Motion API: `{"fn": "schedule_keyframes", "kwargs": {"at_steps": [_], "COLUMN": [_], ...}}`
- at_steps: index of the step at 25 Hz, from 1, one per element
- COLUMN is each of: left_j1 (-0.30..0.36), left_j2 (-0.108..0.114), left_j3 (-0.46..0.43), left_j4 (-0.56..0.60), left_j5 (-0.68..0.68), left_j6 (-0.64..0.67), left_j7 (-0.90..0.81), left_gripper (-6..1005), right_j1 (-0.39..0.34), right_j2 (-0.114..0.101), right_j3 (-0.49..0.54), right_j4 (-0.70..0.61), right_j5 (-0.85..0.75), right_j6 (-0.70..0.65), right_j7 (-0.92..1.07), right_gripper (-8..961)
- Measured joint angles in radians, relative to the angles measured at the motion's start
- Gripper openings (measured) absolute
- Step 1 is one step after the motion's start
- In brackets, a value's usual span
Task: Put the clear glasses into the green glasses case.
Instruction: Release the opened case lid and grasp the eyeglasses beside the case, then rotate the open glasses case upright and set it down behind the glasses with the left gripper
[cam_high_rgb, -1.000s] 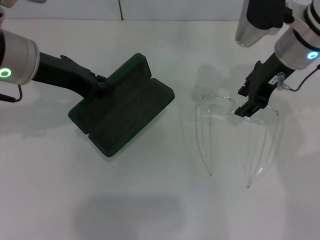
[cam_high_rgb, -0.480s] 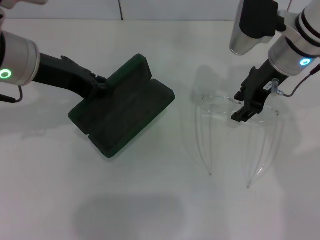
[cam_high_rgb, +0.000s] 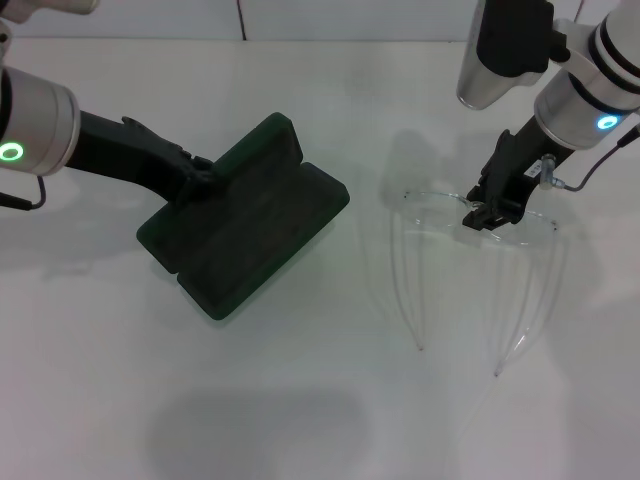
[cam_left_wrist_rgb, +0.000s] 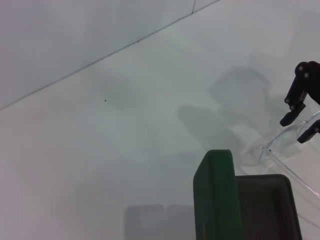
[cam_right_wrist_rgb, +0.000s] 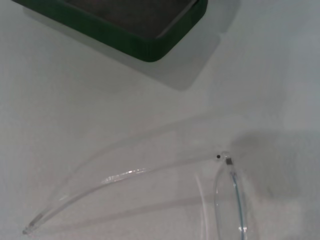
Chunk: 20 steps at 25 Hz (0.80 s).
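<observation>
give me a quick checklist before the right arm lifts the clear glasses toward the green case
1. The green glasses case is open, lining up: ok.
2. The left gripper is at the case's far-left edge, steadying it: ok; it is clamped.
3. The right gripper is on the front of the clear glasses: ok.
4. Its fingers straddle the lens but are not seen closed: grasp cannot tell.
5. The arms of the glasses are unfolded, pointing toward the robot: not ok for a snug fit.
6. The table between glasses and case is bare: ok.

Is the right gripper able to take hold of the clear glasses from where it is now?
Probably yes: the right gripper is down at the lens of the clear glasses, fingers open, the rim between them.
</observation>
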Motion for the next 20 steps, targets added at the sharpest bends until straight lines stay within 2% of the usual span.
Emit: {"fn": "schedule_keyframes", "kwargs": {"at_steps": [4, 12, 20], "left_j1": [0.001, 0.011, 0.032], "left_j2": [0.0, 0.0, 0.001], "left_j3": [0.0, 0.0, 0.0], "left_j4": [0.0, 0.0, 0.009], "left_j5": [0.0, 0.001, -0.011], "left_j6": [0.0, 0.0, 0.003], "left_j7": [0.0, 0.002, 0.023], "left_gripper": [214, 214, 214], "right_j1": [-0.001, -0.001, -0.021], "right_j2": [0.0, 0.001, 0.002], "right_j3": [0.0, 0.0, 0.003], "right_j4": [0.0, 0.01, -0.041], "right_j5": [0.0, 0.0, 0.0], "right_j6": [0.0, -0.005, -0.031], "right_j7": [0.0, 0.002, 0.037], "right_gripper": [288, 250, 127]}}
